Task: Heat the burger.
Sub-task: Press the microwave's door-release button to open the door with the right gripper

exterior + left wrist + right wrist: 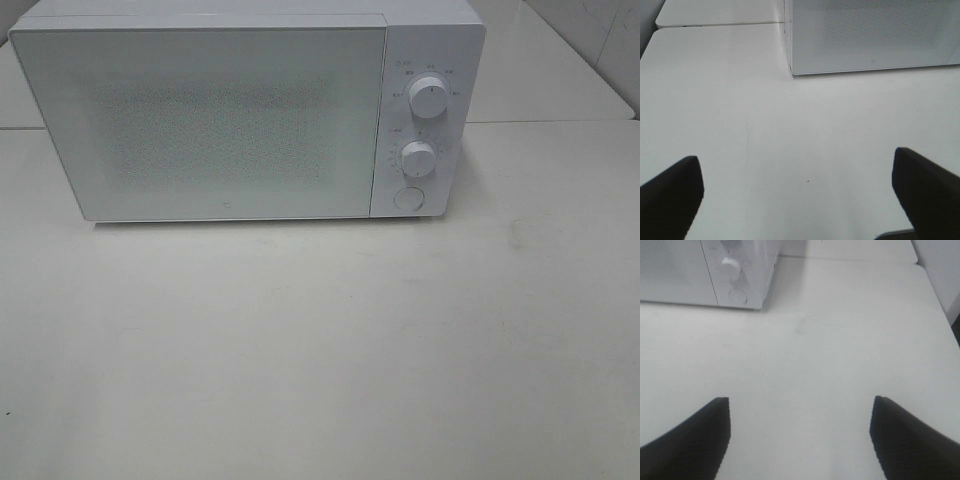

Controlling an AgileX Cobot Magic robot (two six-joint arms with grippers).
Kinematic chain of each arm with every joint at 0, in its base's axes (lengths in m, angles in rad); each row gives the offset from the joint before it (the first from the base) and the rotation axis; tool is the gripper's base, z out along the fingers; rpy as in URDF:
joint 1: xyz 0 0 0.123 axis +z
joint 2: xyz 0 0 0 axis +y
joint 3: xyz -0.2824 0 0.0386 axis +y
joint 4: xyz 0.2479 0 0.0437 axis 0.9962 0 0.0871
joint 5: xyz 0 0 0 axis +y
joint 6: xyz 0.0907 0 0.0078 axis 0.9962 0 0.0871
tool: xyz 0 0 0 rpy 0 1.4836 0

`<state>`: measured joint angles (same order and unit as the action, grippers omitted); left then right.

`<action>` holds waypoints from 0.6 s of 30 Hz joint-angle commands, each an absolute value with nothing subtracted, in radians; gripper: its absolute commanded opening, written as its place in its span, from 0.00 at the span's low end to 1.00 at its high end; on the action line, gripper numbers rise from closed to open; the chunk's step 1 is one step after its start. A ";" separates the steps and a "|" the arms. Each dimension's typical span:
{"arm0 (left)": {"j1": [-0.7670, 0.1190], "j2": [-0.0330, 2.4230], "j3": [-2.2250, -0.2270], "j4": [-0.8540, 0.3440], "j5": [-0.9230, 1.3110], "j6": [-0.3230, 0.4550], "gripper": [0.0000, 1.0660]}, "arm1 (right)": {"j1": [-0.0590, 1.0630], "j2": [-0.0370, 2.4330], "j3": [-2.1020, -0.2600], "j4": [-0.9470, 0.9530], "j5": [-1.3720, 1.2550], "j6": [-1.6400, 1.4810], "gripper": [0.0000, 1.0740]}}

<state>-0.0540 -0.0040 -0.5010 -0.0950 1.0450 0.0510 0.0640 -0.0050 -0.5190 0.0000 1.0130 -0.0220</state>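
Observation:
The burger is out of view in every frame. A white microwave (240,115) stands at the back of the white table with its door shut; the frosted door hides what is inside. It has two round knobs (429,96) and a round button (408,198) on its right panel. The microwave also shows in the left wrist view (875,35) and in the right wrist view (710,270). My left gripper (797,185) is open and empty above bare table, short of the microwave's front left corner. My right gripper (800,432) is open and empty, short of the microwave's right end. Neither arm shows in the exterior high view.
The white table (320,350) stretches in front of the microwave. A seam between table sections runs behind it (560,121). A grey wall panel (600,40) stands at the back right.

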 commanded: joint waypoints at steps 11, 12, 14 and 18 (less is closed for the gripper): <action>-0.053 -0.026 -0.497 -0.096 1.036 0.044 0.91 | 0.062 0.173 -0.455 0.013 0.583 0.005 0.70; -0.053 -0.026 -0.497 -0.096 1.036 0.044 0.91 | 0.062 0.208 -0.433 0.013 0.522 0.005 0.70; -0.053 -0.026 -0.497 -0.096 1.036 0.044 0.91 | 0.062 0.227 -0.421 0.013 0.489 0.005 0.70; -0.053 -0.026 -0.497 -0.096 1.036 0.044 0.91 | 0.062 0.328 -0.368 0.013 0.320 0.005 0.70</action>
